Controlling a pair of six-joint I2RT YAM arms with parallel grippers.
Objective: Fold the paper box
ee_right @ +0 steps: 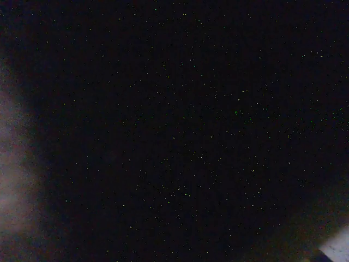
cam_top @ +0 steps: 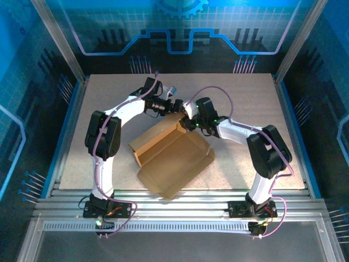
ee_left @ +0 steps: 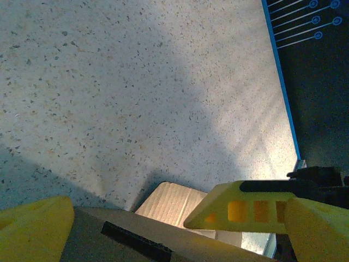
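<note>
Left fingers [ee_left: 32, 229] spread wide by paper box [cam_top: 174, 158] corner; right fingers [cam_top: 190, 119]: at the box's edge, cannot tell if open or closed

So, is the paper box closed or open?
Open: the paper box has walls raised at its far-left end, but its large panel lies spread flat.

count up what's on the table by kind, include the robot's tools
paper box: 1
tools: 2 (left tool, right tool)
total: 3
</note>
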